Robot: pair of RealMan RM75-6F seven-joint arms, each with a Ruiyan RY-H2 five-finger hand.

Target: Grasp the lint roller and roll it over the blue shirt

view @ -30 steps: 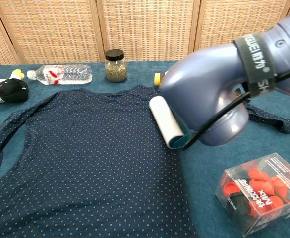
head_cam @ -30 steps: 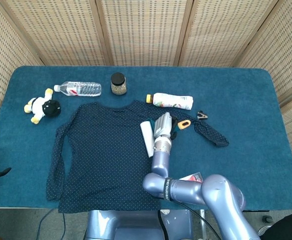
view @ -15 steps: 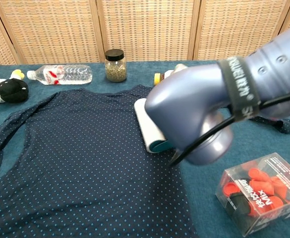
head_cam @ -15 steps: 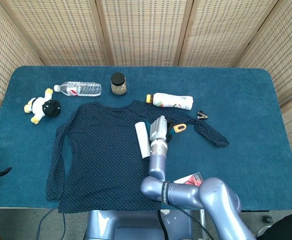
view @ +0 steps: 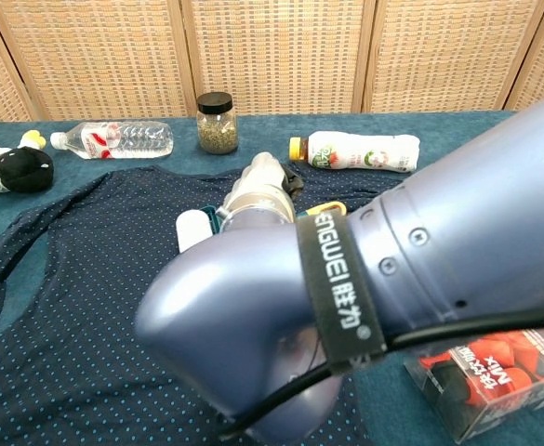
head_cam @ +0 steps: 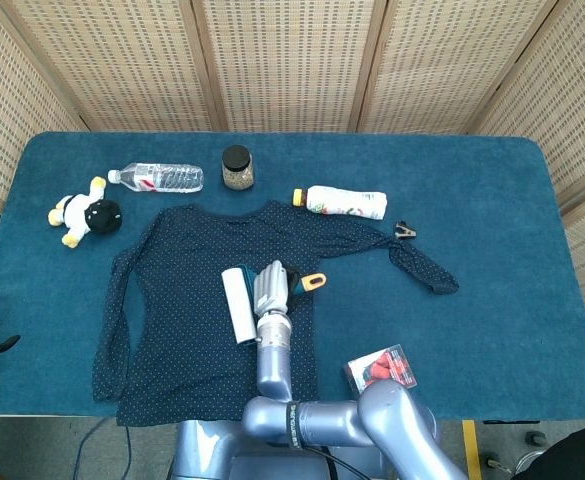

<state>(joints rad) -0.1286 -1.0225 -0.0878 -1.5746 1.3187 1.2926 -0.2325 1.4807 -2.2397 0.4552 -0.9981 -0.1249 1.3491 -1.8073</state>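
Observation:
The blue dotted shirt (head_cam: 182, 300) lies flat on the table, its right sleeve stretching toward the right. My right hand (head_cam: 270, 290) grips the lint roller, whose white roll (head_cam: 237, 305) lies on the middle of the shirt and whose orange handle end (head_cam: 315, 281) sticks out to the right. In the chest view my right arm fills much of the lower right of the frame; the right hand (view: 258, 186) and a bit of the lint roller's white roll (view: 192, 228) show above it over the shirt (view: 76, 279). My left hand is visible only at the far left edge of the head view.
A water bottle (head_cam: 162, 178), a dark-lidded jar (head_cam: 236, 168), a white drink bottle (head_cam: 342, 203) and a small clip (head_cam: 405, 231) lie behind the shirt. A plush toy (head_cam: 85, 215) sits at the far left. A clear box of red parts (head_cam: 382, 367) stands near the front edge.
My right hand has carried the lint roller leftward and a little nearer, from the shirt's right edge to its middle. The arm now blocks much of the lower right of the chest view.

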